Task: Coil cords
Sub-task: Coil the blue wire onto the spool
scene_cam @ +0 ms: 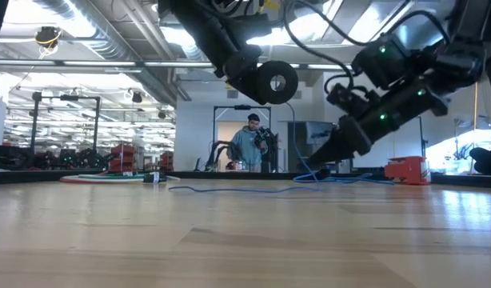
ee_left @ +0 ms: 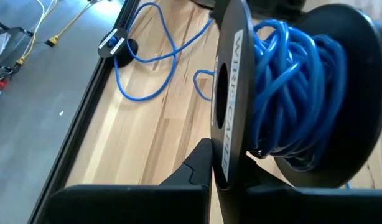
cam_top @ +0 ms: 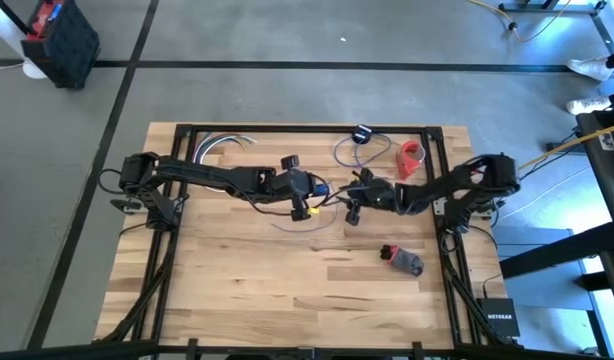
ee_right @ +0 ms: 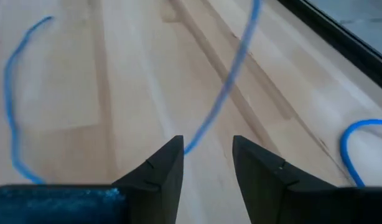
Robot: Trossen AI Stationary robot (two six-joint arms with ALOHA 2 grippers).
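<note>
While held off the bench [cam_top: 237, 290] by the left claw [ee_left: 219, 180], clenched on one black flange, the spool [ee_left: 284, 93] does not turn free or take up more line. Already carries a thick bundle of blue cord [ee_left: 290, 81] between its flanges. Leaves the rest of the cord lying in loose loops on the boards toward the far rail, ending at a small black disc [ee_left: 124, 46] near the frame. Hangs the right claw [ee_right: 206, 163] just beside the spool near the bench's middle, fingers parted, one slack strand [ee_right: 225, 93] running between them untouched, probably placed so as to guide or tension the line. Judged partway done, with loose loops left to wind.
</note>
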